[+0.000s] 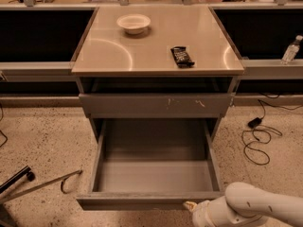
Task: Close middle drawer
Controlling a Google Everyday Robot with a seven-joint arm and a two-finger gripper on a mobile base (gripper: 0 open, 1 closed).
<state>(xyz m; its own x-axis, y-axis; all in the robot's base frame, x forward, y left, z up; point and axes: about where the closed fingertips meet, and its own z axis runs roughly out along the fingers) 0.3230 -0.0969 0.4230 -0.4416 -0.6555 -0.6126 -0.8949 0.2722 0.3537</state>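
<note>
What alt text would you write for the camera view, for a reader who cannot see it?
The middle drawer of a grey cabinet stands pulled wide open, and the robot's pincer is close to the right end of its front panel, at the bottom of the view. On top of the cabinet lie a white bowl and a dark packet.

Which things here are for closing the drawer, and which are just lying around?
For the job: the middle drawer, pulled open; the gripper, low by the drawer front's right end.

Just lying about: white bowl and dark snack bar on the cabinet top; scuffed upper drawer front; water bottle; cables on the floor.
</note>
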